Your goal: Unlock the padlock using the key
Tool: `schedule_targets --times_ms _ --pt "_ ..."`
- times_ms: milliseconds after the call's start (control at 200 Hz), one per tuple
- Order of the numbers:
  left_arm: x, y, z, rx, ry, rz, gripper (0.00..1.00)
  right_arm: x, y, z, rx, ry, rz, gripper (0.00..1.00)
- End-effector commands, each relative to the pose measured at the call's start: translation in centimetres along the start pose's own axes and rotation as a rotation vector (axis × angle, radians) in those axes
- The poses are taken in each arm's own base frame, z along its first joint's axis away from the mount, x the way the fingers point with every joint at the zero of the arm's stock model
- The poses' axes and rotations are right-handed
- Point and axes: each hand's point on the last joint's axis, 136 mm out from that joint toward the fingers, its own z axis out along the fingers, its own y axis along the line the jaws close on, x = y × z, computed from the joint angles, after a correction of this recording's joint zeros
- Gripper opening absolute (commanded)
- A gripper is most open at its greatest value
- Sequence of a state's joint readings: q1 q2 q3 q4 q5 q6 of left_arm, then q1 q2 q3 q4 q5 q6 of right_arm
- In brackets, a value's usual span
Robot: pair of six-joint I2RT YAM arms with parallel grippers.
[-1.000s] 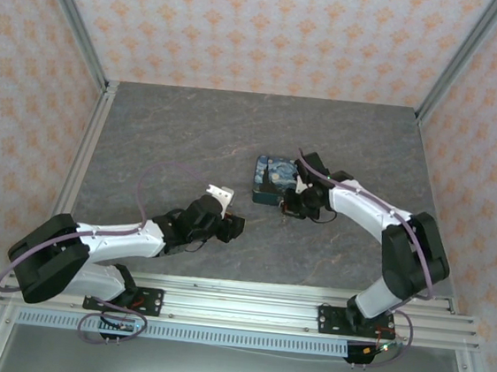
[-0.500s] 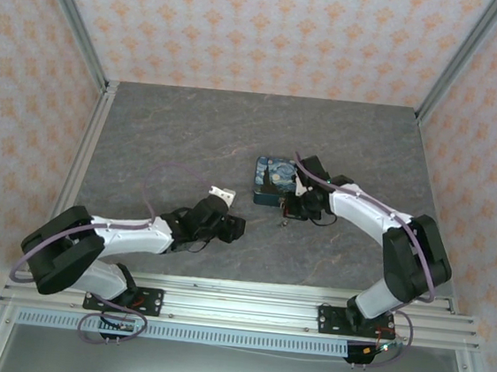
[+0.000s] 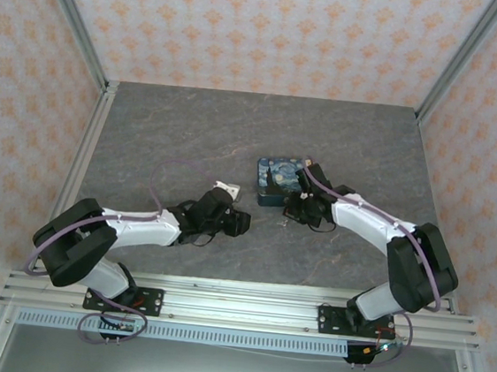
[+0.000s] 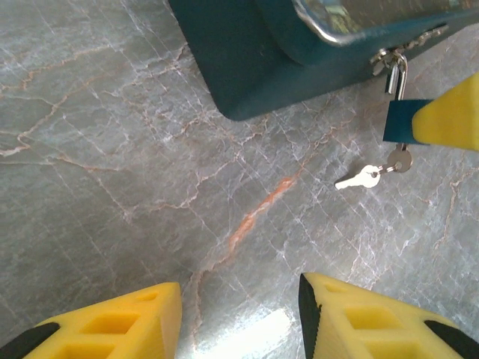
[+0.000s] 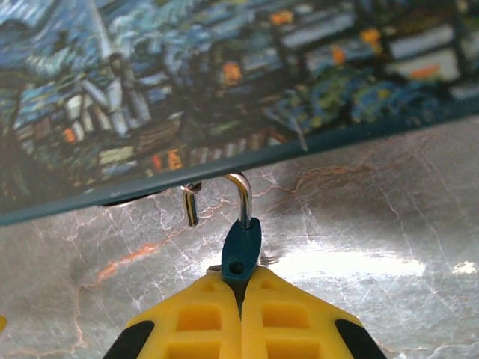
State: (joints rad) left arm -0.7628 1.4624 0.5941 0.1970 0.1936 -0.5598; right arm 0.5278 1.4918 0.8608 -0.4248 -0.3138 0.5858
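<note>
I find the right hand (image 5: 241,283) clamped on the tiny teal-blue metal-shackled padlock (image 5: 241,250); the left hand (image 4: 238,299) is partly open and empty, close to the small silver key (image 4: 359,178).

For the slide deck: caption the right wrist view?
Right fingers pinch the teal padlock, its shackle reaching the painted tin's edge.

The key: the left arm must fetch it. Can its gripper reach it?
Probably yes: the left gripper is open, bare table lies between it and the key; the right gripper holds the padlock beside.
</note>
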Motion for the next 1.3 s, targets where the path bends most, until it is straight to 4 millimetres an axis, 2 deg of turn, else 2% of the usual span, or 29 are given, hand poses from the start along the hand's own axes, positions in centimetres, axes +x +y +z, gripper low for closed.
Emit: schedule_targets --times_ms 0,200,365,591,966,1221,1291 --pt "-0.8 -0.1 -0.1 0.008 -0.002 -0.010 0.45 -0.8 0.4 -0.5 -0.034 -0.063 0.196 0.00" --pt "-0.8 0.4 -0.4 0.004 -0.009 -0.021 0.45 -1.3 1.0 -0.5 -0.051 -0.090 0.373 0.00" --pt "-0.5 0.8 -0.5 0.000 -0.017 -0.033 0.45 -2.2 1.7 -1.0 -0.069 -0.133 0.457 0.00" --pt "-0.5 1.2 -1.0 -0.015 -0.028 -0.032 0.45 -3.3 1.7 -0.8 -0.077 -0.180 0.544 0.00" --pt "-0.4 1.9 -1.4 -0.039 -0.036 -0.035 0.45 -4.2 3.2 -1.7 -0.103 -0.200 0.535 0.00" --pt "-0.4 2.2 -1.9 -0.056 -0.037 -0.027 0.45 -3.8 2.9 -1.1 -0.086 -0.187 0.526 0.00" --pt "-0.3 2.3 -2.0 -0.060 -0.034 -0.021 0.45 -3.8 2.8 -0.4 -0.092 -0.155 0.522 0.00"
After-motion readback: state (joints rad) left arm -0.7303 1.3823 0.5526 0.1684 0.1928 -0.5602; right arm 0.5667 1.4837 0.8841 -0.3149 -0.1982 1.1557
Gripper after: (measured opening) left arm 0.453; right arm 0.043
